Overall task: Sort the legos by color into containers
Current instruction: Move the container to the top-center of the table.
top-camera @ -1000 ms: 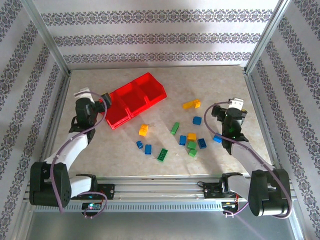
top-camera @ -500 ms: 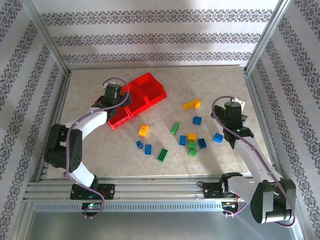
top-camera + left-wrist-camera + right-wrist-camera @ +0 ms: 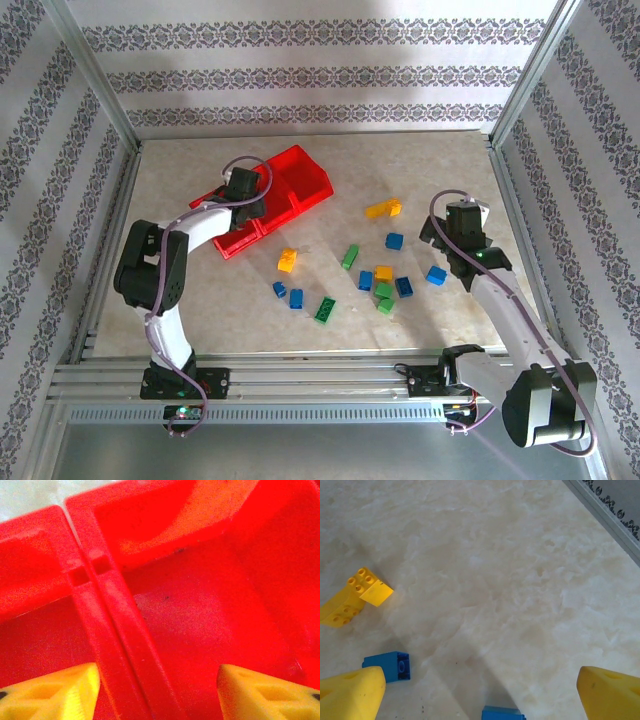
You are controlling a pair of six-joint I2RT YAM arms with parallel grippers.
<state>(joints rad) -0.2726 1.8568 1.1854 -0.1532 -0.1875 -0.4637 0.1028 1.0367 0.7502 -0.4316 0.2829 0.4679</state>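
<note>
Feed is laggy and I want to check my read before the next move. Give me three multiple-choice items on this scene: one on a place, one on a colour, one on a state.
1. The left claw is: A over the red tray; B over the loose bricks; C at the table's right edge.
2. The loose brick farthest from the robot is: A green; B yellow; C blue.
3. The right claw is: A shut on a blue brick; B open and empty; C shut and empty.

Answers:
1 A, its fingers straddle a red divider wall.
2 B, it shows yellow, beyond all the others.
3 B, its fingers stand wide apart with nothing gripped.
</note>
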